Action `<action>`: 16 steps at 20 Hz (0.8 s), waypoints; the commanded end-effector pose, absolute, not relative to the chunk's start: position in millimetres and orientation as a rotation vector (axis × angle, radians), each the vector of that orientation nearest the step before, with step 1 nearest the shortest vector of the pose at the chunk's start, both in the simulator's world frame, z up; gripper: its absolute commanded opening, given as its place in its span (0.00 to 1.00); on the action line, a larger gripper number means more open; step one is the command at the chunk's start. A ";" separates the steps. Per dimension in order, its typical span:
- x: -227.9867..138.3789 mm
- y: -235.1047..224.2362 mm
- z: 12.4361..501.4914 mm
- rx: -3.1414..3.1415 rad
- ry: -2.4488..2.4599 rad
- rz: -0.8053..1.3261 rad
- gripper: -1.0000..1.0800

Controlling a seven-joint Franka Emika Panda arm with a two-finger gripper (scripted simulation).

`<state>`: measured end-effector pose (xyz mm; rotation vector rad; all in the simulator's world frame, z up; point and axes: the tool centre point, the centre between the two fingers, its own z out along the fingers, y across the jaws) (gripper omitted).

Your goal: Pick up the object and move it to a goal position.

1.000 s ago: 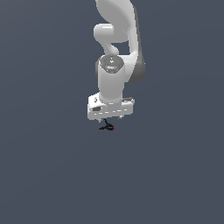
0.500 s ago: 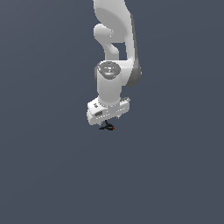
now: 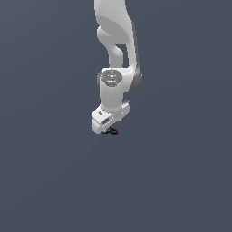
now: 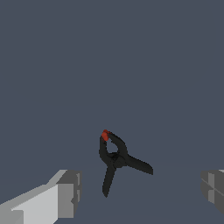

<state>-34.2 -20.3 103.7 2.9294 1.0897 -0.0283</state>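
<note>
One small black clamp (image 4: 117, 159) lies on the flat grey floor (image 4: 131, 52), and in the wrist view it sits between the two grey fingertips (image 4: 68, 192) of the gripper (image 4: 140, 190), a little nearer one than the other and touching neither. The jaws stand spread wide and released, with open floor on either side of the clamp, so nothing is held. In the exterior view the clamp (image 3: 111, 131) shows only as a dark speck with a red-orange dot just under the white hand of the arm (image 3: 118, 54). It looks like a spring clamp: two thin handles splayed apart, a looped head, and a red tip (image 4: 105, 135) at the nose. I judge it light and stiff, hard plastic that could skid or spin on the floor if it is nudged off-centre. The splayed handles are springy and would give under a squeeze, so the thicker pivot where the arms cross looks like the safest place to pinch. Compared with a second ago, the hand has twisted about its own axis and swung a little toward the exterior view's left, and the clamp has kept its place beneath it, now peeking out at the hand's edge.
</note>
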 end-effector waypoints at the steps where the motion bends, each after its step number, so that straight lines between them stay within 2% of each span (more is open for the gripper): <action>1: -37.4 -21.2 97.3 2.892 1.190 -0.025 0.96; 16: -54.3 -23.7 68.3 2.671 1.650 -0.005 0.96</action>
